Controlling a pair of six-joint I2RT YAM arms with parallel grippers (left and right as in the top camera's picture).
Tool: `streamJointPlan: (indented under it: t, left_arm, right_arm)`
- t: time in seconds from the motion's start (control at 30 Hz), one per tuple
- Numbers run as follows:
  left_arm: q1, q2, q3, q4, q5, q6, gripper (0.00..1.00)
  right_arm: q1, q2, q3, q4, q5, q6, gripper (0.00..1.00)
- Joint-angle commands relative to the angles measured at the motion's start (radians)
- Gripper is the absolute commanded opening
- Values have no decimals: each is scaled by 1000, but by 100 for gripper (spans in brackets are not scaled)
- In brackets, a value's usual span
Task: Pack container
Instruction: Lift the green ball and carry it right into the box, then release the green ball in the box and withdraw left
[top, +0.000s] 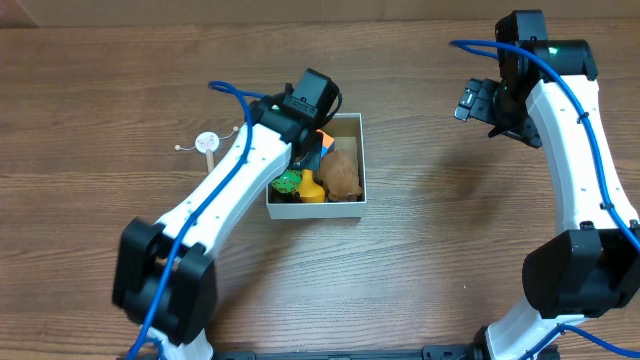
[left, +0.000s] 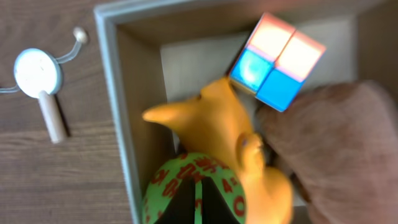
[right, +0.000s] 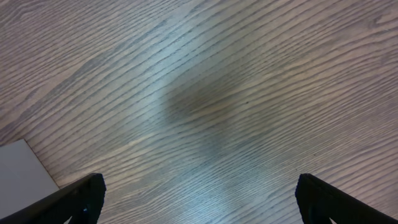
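Note:
The container (top: 315, 209) is a small white-walled box with a pale floor, at the table's middle. It holds a green ball with red numbers (left: 186, 180), a yellow toy (left: 217, 130), a brown plush (left: 336, 143) and an orange-and-blue cube (left: 278, 60). My left gripper (left: 198, 205) hangs inside the container (left: 115, 93), right over the green ball. Its fingers are shut to a thin slit and hold nothing. My right gripper (top: 470, 100) is open and empty, high over bare table at the far right. It also shows in the right wrist view (right: 199, 193).
A white disc with strings and a small wooden peg (top: 207, 142) lies on the table left of the container; it also shows in the left wrist view (left: 38, 71). A pale grey corner (right: 22, 174) shows at the lower left of the right wrist view.

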Motion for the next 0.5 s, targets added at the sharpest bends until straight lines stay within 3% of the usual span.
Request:
streamJointPlan:
  t: [0.0,0.23,0.47]
  left_arm:
    - [-2,47,-8,-56,15,-21,4]
    - [-2,40,-8,-175,16,-61,4]
    - [-2,40,-18,-143,20,-67,4]
  right_arm:
    - [2,-27,20,5,-1,2,100]
    - [2,-27,20,5,-1,2,100]
    - [2,-27,20,5,-1,2,100]
